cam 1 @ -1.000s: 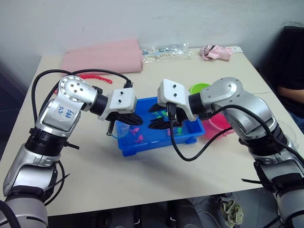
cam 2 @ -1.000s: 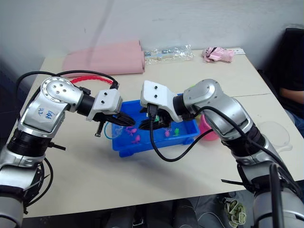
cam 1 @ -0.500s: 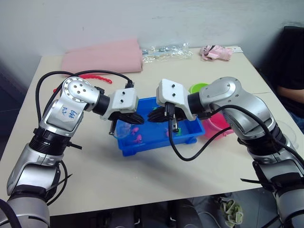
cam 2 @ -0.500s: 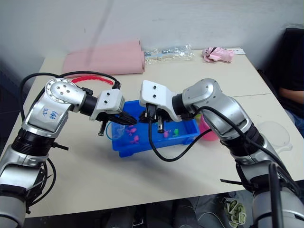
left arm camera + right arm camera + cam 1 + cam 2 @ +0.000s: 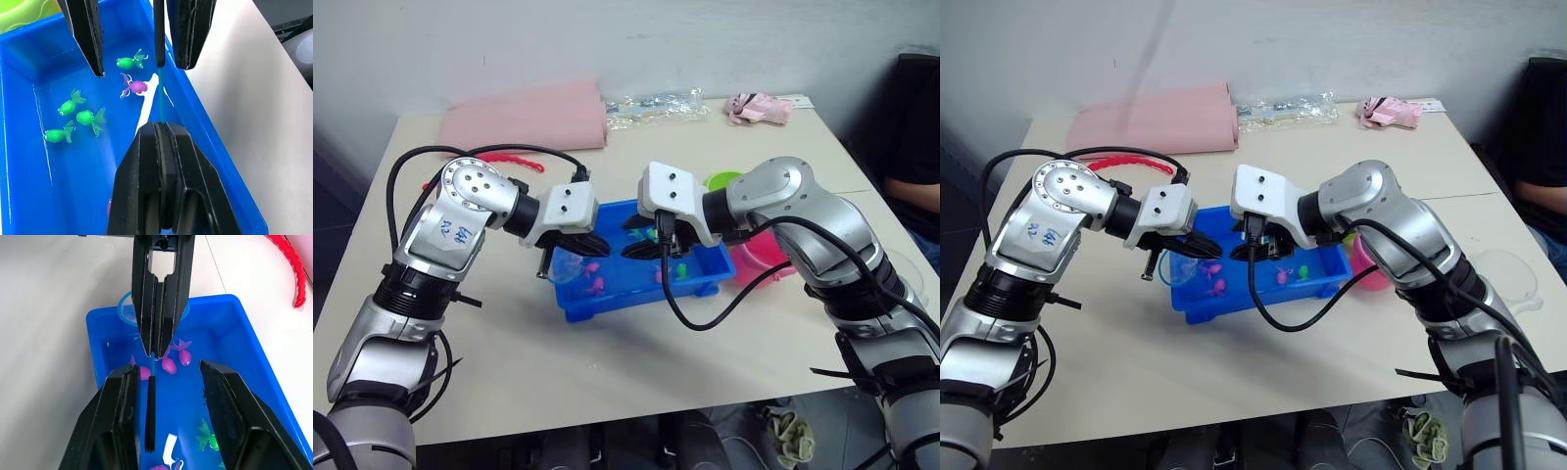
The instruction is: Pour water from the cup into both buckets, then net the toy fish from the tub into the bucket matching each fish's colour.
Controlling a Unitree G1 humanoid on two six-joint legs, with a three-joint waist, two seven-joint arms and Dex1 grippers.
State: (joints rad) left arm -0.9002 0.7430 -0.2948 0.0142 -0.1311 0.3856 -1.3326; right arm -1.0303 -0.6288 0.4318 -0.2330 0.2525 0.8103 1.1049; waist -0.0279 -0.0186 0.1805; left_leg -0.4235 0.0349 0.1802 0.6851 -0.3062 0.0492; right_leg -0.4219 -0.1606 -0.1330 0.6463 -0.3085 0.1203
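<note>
Left gripper (image 5: 161, 298): fingers clamped on the net (image 5: 151, 401), over the tub (image 5: 19, 161).
Right gripper (image 5: 142, 34): fingers spread around the handle.
Handling: judged light, thin, slippery; best gripped mid-handle.

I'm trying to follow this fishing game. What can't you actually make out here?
- Pink bucket: eye views, mostly behind the right arm; contents hidden.
- Green bucket: eye views, largely behind the right tool.
- Net: right wrist view, hoop largely behind the left tool; any catch can't be told.
- Cup: see-through, crossed by the arm; water level unreadable.
</note>
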